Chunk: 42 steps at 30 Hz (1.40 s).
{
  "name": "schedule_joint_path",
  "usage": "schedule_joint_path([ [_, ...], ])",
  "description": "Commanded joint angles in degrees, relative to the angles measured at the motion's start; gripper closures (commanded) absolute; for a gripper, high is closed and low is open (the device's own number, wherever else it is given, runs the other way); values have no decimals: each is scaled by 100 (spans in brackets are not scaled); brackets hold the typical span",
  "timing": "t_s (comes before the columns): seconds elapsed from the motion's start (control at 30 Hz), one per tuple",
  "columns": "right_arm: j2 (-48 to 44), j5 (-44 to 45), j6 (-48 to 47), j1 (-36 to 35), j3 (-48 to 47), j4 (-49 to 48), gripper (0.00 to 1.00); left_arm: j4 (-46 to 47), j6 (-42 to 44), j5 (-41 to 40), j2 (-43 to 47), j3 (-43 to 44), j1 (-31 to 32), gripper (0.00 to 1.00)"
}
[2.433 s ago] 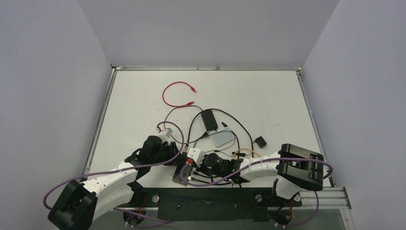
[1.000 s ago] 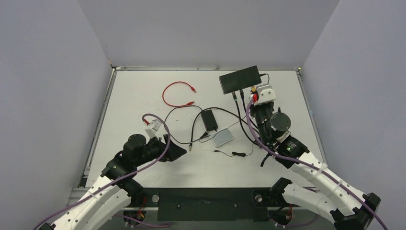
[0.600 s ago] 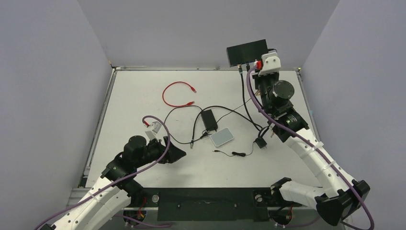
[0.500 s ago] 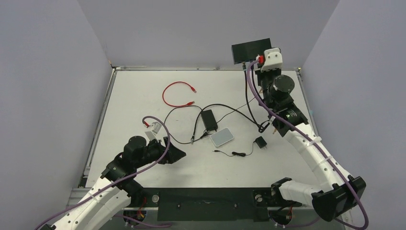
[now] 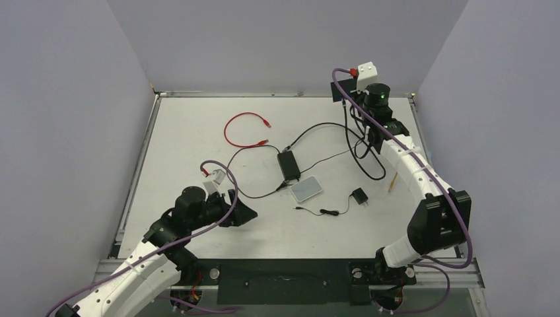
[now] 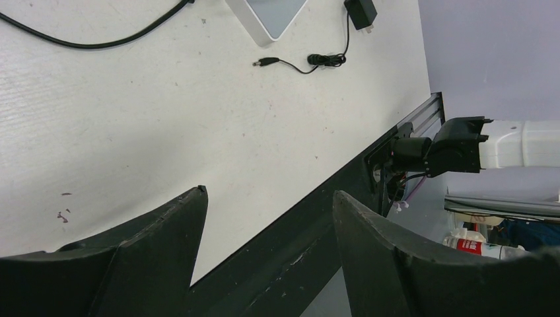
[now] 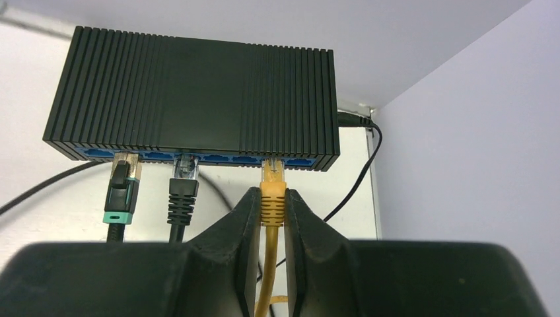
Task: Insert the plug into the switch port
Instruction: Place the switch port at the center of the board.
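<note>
yellow moulded plug (image 7: 272, 175) is clamped by the right gripper (image 7: 272, 193), tip at a port (image 7: 272, 161) in the blue-trimmed face of the black ribbed box (image 7: 191, 92), held up at one o'clock above the white table (image 5: 198, 132); seating depth is hidden. left gripper (image 6: 269, 193) is spread apart, empty.

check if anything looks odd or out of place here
yes: the black switch is up by the table's far right corner, apparently held off it by the yellow plug that the right gripper is shut on. two other cables hang from its ports.
</note>
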State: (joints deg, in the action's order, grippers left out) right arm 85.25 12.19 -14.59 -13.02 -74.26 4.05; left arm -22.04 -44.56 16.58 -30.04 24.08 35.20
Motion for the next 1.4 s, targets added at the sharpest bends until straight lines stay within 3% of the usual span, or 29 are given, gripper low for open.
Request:
schedule_joint_path([
  [0.0, 400, 196, -281, 189, -470, 108, 100, 315, 99, 115, -93, 18, -24, 33],
  [0.67, 2710, 300, 504, 581, -2014, 2081, 100, 481, 193, 299, -353, -38, -56, 32],
  [1.1, 3123, 66, 957, 787, -2209, 2310, 64, 554, 168, 252, -488, -37, -84, 32],
  [1.37, 2221, -252, 1401, 696, -1904, 2005, 52, 414, 145, 155, -365, 88, -100, 32],
])
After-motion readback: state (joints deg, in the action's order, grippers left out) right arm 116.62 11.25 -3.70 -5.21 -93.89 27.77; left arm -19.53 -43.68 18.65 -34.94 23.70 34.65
